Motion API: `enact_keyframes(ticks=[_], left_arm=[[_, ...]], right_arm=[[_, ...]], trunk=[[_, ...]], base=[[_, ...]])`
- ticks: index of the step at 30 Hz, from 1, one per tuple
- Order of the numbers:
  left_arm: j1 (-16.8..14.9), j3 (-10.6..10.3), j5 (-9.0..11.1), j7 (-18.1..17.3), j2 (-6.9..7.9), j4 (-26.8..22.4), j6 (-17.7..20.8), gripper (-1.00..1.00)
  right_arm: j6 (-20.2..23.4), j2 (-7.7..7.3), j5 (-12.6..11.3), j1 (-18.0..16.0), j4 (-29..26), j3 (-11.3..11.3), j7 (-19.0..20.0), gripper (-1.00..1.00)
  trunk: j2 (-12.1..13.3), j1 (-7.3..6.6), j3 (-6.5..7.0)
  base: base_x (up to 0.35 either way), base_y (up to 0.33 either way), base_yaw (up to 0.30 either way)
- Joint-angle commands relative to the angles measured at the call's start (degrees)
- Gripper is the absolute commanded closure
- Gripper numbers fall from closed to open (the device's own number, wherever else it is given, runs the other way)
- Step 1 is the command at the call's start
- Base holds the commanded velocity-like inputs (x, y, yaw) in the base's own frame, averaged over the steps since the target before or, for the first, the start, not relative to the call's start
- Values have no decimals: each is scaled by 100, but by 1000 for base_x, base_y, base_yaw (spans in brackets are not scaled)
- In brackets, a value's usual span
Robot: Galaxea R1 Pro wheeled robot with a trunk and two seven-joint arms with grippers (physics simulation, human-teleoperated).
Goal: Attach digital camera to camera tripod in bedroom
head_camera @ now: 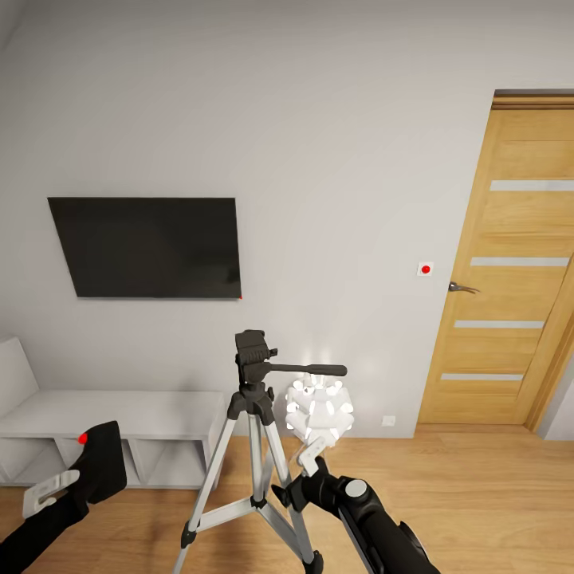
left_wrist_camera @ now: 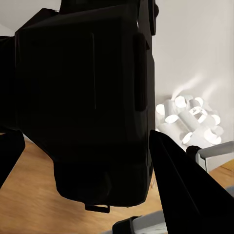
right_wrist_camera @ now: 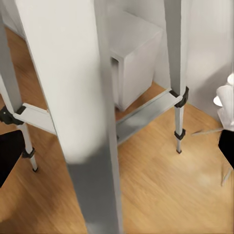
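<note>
Camera (head_camera: pixel 102 461) sits clamped in left jaws at seven o'clock; lift it squarely over tripod (head_camera: pixel 253 375) head. Right gripper (head_camera: pixel 312 453) braces a leg, grip unclear.

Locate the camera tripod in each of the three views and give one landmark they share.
Head view: the camera tripod stands at lower centre, before the white wall, its pan handle pointing right.
Left wrist view: a silver piece, probably a tripod leg, shows beside the digital camera.
Right wrist view: one silver leg looms close, with two more behind.
Shared landmark: the glowing white lamp.
</note>
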Motion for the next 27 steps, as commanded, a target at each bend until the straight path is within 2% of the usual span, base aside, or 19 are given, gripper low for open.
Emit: enact_keyframes(ticks=[1,7,15,22,27], left_arm=[[2,8,59,-22,2,-8,52,100],[-4,3,60,-74,21,-75,35,100],[-170,0,16,-513,38,-366,-49,100],[-249,4,-547,-657,33,-437,-64,100],[-263,6,-756,-682,34,-450,-69,100]], right_arm=[[16,2,52,0,-9,-5,16,-100],[7,-3,48,2,-18,4,-12,-100],[1,-7,46,7,-21,6,10,-100],[-5,-7,42,7,-11,21,23,-100],[-37,-7,41,8,-8,27,26,-100]], trunk=[[-3,2,-1],[-3,2,-1],[-3,2,-1],[-3,2,-1],[-3,2,-1]], base=[[0,0,0],[0,0,0],[0,0,0],[0,0,0],[0,0,0]])
